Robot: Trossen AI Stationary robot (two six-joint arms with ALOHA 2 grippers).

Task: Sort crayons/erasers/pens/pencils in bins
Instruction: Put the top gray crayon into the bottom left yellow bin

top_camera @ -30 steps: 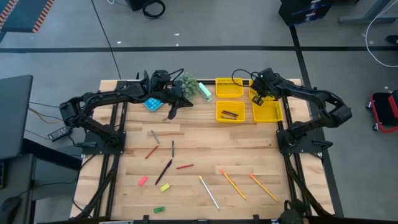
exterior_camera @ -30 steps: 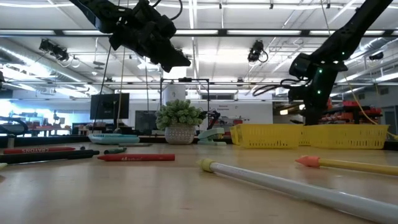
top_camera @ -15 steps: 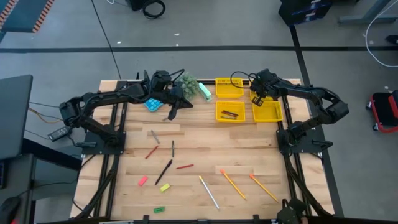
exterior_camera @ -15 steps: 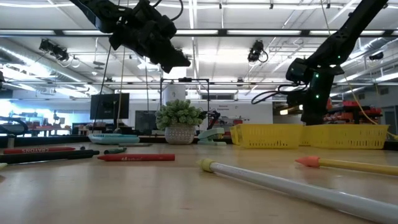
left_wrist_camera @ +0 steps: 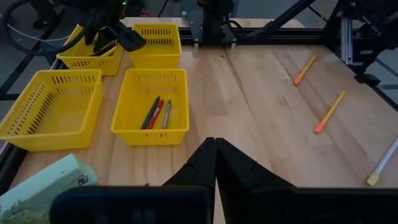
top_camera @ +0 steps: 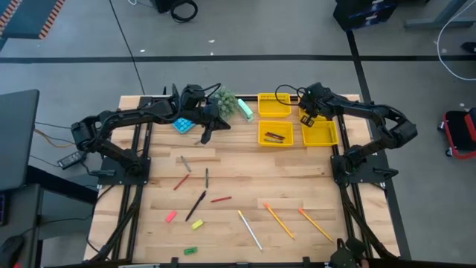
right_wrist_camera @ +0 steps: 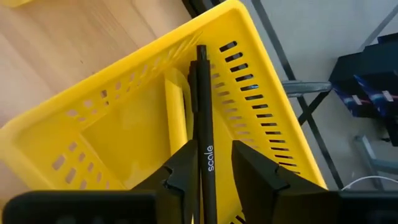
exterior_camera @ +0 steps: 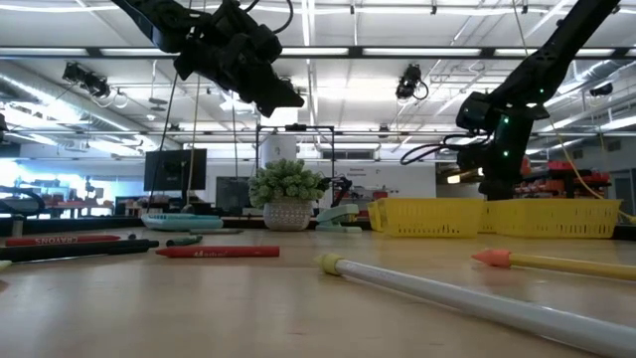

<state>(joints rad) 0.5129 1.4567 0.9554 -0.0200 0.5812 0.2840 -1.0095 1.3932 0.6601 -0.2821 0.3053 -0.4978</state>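
Observation:
My right gripper (right_wrist_camera: 211, 152) (top_camera: 306, 117) stands open over the far right yellow bin (right_wrist_camera: 124, 124) (left_wrist_camera: 87, 56), with a black pen (right_wrist_camera: 204, 112) between its fingers. My left gripper (left_wrist_camera: 215, 149) (top_camera: 204, 136) hangs shut and empty above the table by the blue calculator (top_camera: 183, 124). Another bin (left_wrist_camera: 152, 106) (top_camera: 275, 133) holds a few sticks. On the near half of the table lie red crayons (top_camera: 221, 199), dark pens (top_camera: 198, 202), small erasers (top_camera: 170, 216) and long pencils (top_camera: 279, 220). My right gripper points slanting down into the bin, and the pen's shaft (right_wrist_camera: 206, 162) runs along its fingers. The shaft lies against the inner side of one finger (right_wrist_camera: 186, 171); the other finger (right_wrist_camera: 249, 168) stands clear of it. The pen's far end (right_wrist_camera: 201, 53) rests at the bin's rim.
Two more yellow bins (top_camera: 274, 105) (top_camera: 320, 132) sit beside the others. A potted plant (top_camera: 223, 100) and a pale green object (top_camera: 245, 109) stand at the far edge near my left gripper. Bare wood lies between the bins and the loose stationery.

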